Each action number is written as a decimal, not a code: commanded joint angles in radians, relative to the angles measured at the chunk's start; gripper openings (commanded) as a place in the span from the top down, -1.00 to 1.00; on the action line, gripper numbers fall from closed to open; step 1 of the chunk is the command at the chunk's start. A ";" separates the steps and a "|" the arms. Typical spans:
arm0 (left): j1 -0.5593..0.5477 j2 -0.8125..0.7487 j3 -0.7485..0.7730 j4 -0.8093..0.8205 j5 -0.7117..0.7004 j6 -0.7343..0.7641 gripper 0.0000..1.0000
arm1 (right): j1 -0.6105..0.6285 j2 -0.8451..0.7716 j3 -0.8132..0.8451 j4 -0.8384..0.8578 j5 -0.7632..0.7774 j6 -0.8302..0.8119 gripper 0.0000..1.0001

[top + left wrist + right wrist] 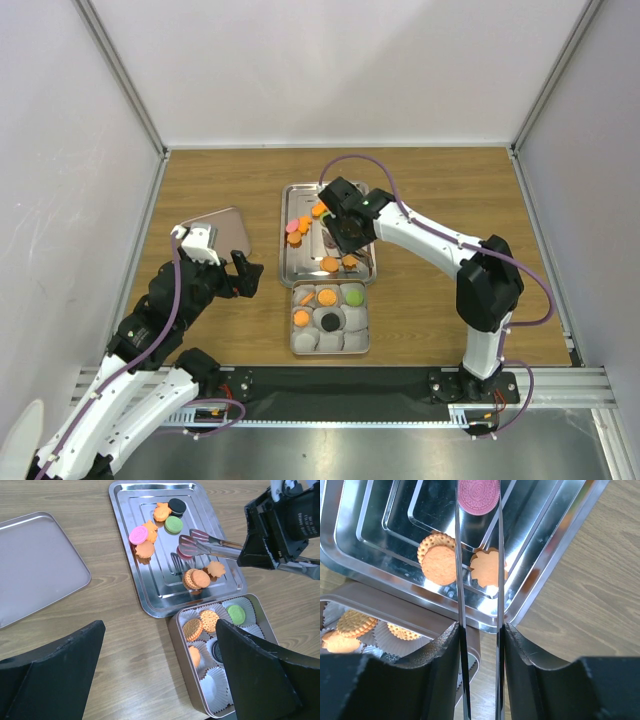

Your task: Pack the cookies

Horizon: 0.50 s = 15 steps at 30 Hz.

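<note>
Framing a pink cookie (478,496), tongs (459,580) extend from jaws.

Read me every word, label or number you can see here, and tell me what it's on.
White print on the black housing of the right gripper: too small to read.
Embossed marking on the pink cookie by the tips of the tongs: blurred, unreadable.
No other text visible.

top edge cuts off the pink cookie (478,496)
</note>
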<state>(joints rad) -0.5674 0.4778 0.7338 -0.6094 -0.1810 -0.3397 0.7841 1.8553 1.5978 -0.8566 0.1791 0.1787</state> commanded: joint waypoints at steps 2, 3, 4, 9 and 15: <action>-0.009 0.002 0.001 0.017 -0.006 -0.007 -1.00 | 0.006 -0.111 0.042 -0.010 0.022 0.002 0.29; -0.009 0.002 -0.001 0.019 -0.006 -0.007 -1.00 | 0.009 -0.123 0.039 -0.013 0.020 0.007 0.30; -0.009 0.002 0.001 0.019 -0.006 -0.007 -1.00 | 0.010 -0.155 0.033 -0.016 0.019 0.010 0.29; -0.008 -0.004 0.001 0.019 -0.005 -0.007 -1.00 | 0.036 -0.272 -0.015 -0.059 -0.026 0.024 0.29; -0.009 -0.008 0.001 0.017 -0.008 -0.007 -1.00 | 0.102 -0.488 -0.123 -0.194 -0.064 0.076 0.28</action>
<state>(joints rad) -0.5674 0.4774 0.7338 -0.6098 -0.1810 -0.3397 0.8532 1.4803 1.5223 -0.9489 0.1417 0.2146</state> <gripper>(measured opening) 0.996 0.401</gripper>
